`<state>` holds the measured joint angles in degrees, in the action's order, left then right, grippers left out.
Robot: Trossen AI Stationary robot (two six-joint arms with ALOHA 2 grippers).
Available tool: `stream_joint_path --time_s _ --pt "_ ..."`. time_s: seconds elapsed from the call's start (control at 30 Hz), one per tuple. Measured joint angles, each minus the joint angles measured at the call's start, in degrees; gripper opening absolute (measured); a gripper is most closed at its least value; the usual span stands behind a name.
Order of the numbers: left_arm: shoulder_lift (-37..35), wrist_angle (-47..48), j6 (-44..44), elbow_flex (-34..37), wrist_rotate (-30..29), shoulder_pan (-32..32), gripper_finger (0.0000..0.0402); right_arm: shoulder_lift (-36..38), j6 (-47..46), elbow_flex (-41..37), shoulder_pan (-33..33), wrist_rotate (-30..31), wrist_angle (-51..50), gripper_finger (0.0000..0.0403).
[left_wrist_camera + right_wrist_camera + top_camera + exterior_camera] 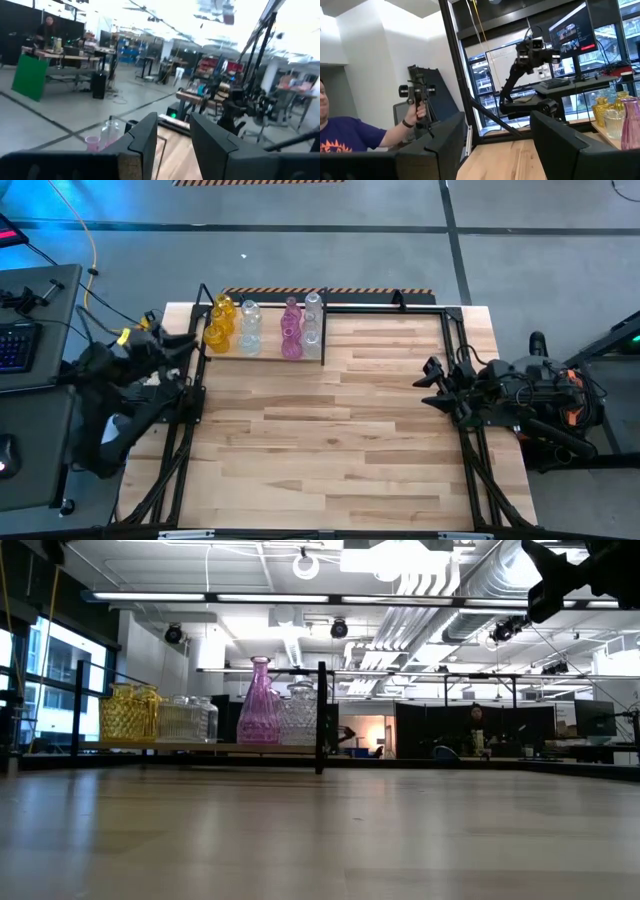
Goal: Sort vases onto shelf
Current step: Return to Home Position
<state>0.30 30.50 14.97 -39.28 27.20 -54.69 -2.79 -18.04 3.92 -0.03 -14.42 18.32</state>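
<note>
Several small amber, clear and pink glass vases (291, 330) stand on the black-framed wood shelf (150, 746) at the butcher-block tabletop (330, 440)'s far edge; left tool (172, 131) and right tool (497, 130) hover spread at opposite edges.

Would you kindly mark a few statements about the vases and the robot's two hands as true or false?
1. All the vases stand on the shelf, none on the bare tabletop. True.
2. The yellow vases are at the shelf end nearer the right hand. False: they are at the end by the left hand.
3. The pink vases stand between two groups of clear vases. True.
4. The right hand holds a pink vase. False: it is open and empty, at the table's right edge.
5. The left hand hovers over the table's middle. False: it is at the left edge, open.
</note>
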Motion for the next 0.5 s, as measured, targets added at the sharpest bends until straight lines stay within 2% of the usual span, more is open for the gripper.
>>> stream_joint_path --time_s 0.17,0.37,0.5 --pt "0.0 -10.79 2.3 10.32 0.05 -1.6 0.0106 0.0 0.18 0.0 0.0 0.0 0.0 0.0209" --pt "-0.02 -15.44 1.99 20.44 -10.24 -1.56 0.0106 0.0 0.56 0.0 0.0 0.0 0.02 0.0209" --pt "-0.02 -24.06 4.23 27.75 -12.35 -1.52 0.0106 0.0 0.21 0.0 0.0 0.03 0.02 0.0209"
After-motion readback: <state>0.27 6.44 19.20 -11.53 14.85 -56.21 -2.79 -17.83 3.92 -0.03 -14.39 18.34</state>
